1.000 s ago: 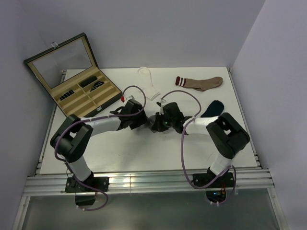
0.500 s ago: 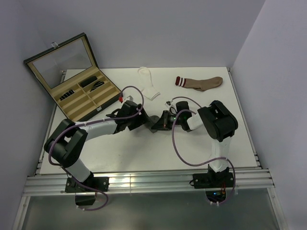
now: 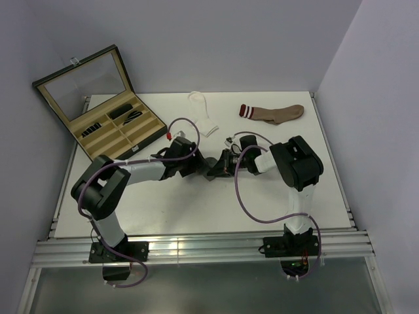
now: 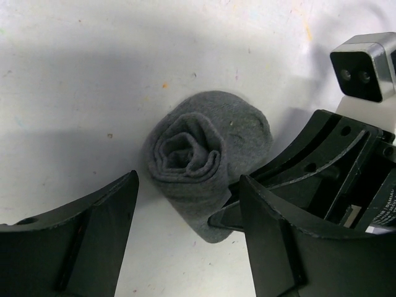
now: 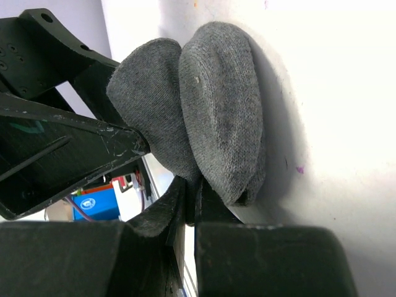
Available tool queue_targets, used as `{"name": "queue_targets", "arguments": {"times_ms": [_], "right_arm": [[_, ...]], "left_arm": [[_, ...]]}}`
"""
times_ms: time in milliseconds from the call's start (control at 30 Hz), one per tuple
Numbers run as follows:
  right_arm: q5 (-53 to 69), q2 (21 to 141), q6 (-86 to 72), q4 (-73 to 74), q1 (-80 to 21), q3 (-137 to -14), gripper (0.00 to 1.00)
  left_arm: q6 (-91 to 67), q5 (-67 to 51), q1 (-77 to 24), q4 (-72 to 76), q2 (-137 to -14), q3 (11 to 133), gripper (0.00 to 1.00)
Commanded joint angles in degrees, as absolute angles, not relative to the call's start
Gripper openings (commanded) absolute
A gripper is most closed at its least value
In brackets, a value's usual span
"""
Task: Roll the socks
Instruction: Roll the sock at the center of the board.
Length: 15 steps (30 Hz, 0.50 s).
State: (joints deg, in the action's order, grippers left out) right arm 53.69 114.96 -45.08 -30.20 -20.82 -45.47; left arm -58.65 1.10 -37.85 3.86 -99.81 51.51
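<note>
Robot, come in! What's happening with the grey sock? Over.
Right gripper shut on grey sock, loose end. Left gripper open, straddling the rolled part. White sock apart, farther back.

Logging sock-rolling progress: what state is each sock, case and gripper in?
Dark grey fabric sock: rolled up, tail loose.
White sock: flat, unrolled.
Brown sock with striped cuff: flat, unrolled.
Black glass-lidded case: open.
Left gripper: open, straddling the roll.
Right gripper: shut on the grey sock's tail.

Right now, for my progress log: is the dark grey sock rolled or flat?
Rolled: the dark grey sock shows a spiral of layers end-on, its loose tail pinched by the right gripper.
</note>
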Motion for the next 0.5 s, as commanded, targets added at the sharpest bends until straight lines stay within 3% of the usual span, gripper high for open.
{"name": "queue_targets", "arguments": {"times_ms": [0,333,467], "right_arm": [[50.7,117.0,-40.5,-21.9,-20.6,-48.0,0.02],[49.8,117.2,-38.6,-16.6,-20.7,-50.8,0.03],[49.2,117.1,-37.8,-14.7,-20.7,-51.9,0.05]], "left_arm": [[-59.4,1.0,-37.9,3.8,-101.9,52.6,0.72],[-60.0,1.6,-37.8,3.2,-102.9,51.8,0.63],[-60.3,1.8,-37.9,2.7,-103.4,51.6,0.54]]}}
